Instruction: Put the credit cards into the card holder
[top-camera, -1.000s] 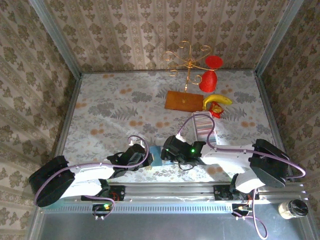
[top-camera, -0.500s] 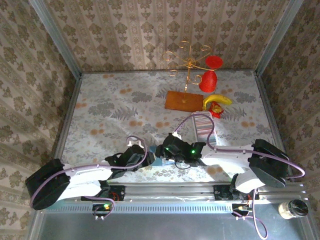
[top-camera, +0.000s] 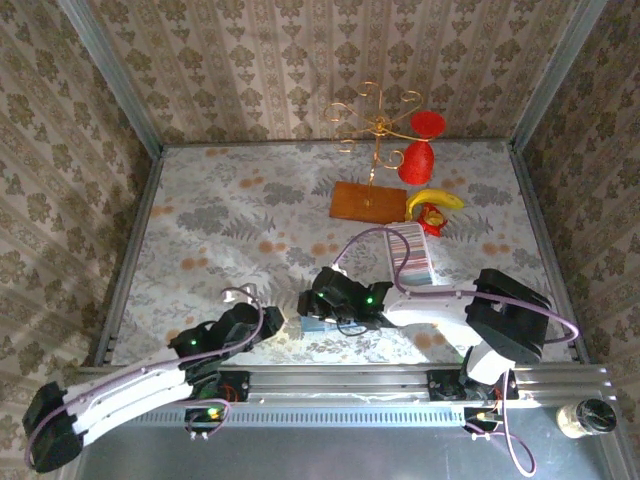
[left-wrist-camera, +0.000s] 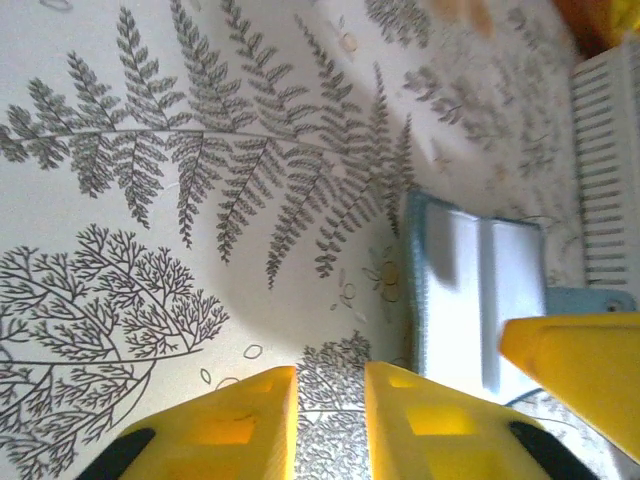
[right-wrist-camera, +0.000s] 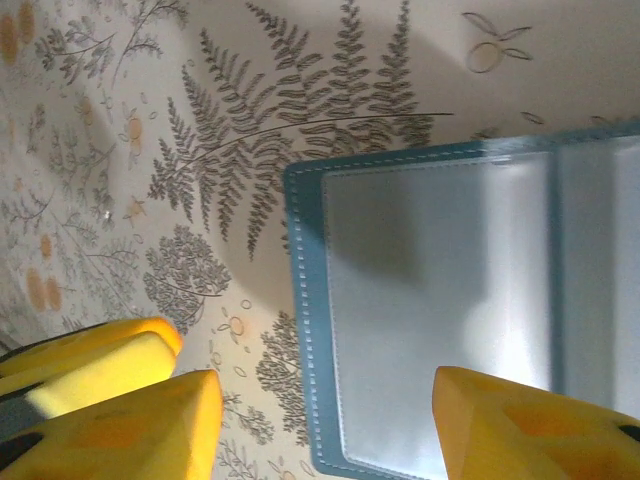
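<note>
The card holder lies open and flat at about 6 o'clock on the bench in the top view, close to the near edge, and the main risk sits right there. The right gripper hangs low over it with its fingers spread wide and gripping nothing, one beyond the holder's stitched edge and the other over a pale panel. If those fingers close or drop from this stance, they would likely skid the light case across the patterned surface or fold a panel shut. A shifted pocket mouth could then leave a card catching on the rim rather than sliding in. The holder shows a teal-blue border with a line of white stitching, rounded corners, and two pale silvery faces split by a spine. Whether those faces are cards already seated or just glossy lining cannot be told from these views. Outward, the left gripper sits at the holder's 9 o'clock in the top view, its fingers only slightly parted and empty. A sweep toward the case from there could bump it or clash with the right arm, since the two stand near each other. A long whitish ribbed tray lies at roughly 1 o'clock from the holder, and an orange-brown board sits farther off near 12 o'clock.
</note>
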